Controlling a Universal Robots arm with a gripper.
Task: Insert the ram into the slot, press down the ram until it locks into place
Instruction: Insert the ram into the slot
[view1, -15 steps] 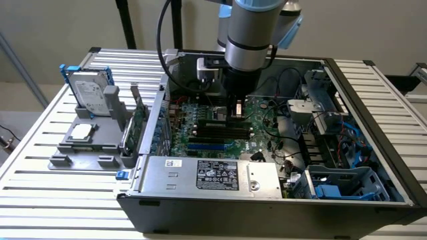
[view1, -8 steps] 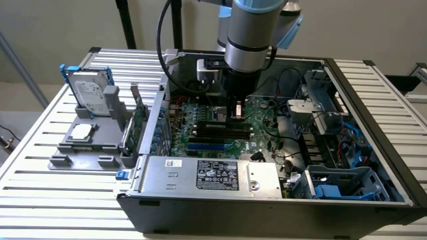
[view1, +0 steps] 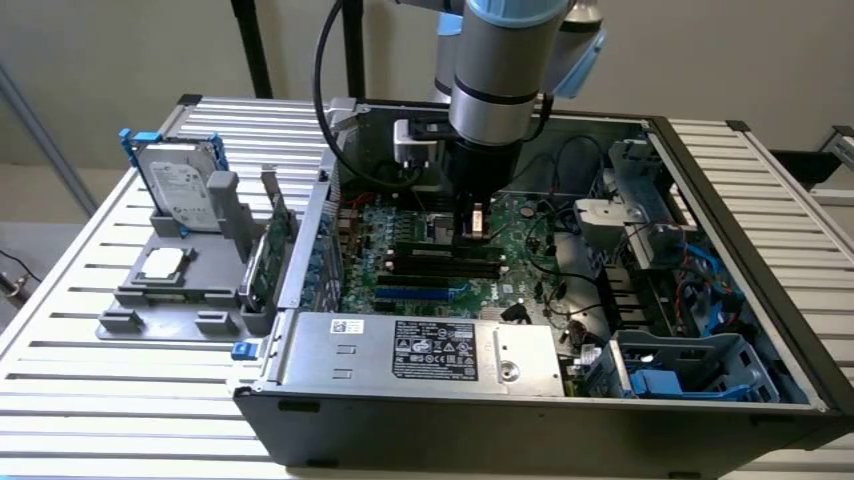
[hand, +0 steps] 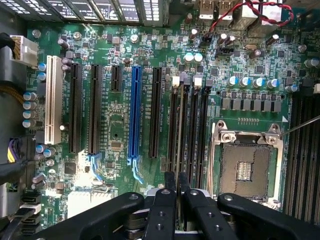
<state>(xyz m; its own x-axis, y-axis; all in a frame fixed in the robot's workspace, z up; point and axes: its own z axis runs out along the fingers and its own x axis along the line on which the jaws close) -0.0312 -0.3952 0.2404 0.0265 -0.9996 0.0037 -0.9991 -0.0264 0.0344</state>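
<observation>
Inside the open case (view1: 534, 445), in the exterior view, the gripper (view1: 470, 228) was noted low over the bank of black sockets holding the slot (view1: 441, 262). In the wrist view, the jaws were seen pinched almost together on a thin edge-on strip, judged the ram (hand: 177, 191). The black sockets looked empty, so seating and pressing were judged undone. Room was tight, with the CPU socket (hand: 247, 167) just beside.

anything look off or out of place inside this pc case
Nothing looks damaged or askew. The one oddity is the CPU socket: it sits bare, no cooler over it, beside the empty black slots that the gripper hovers over.
</observation>
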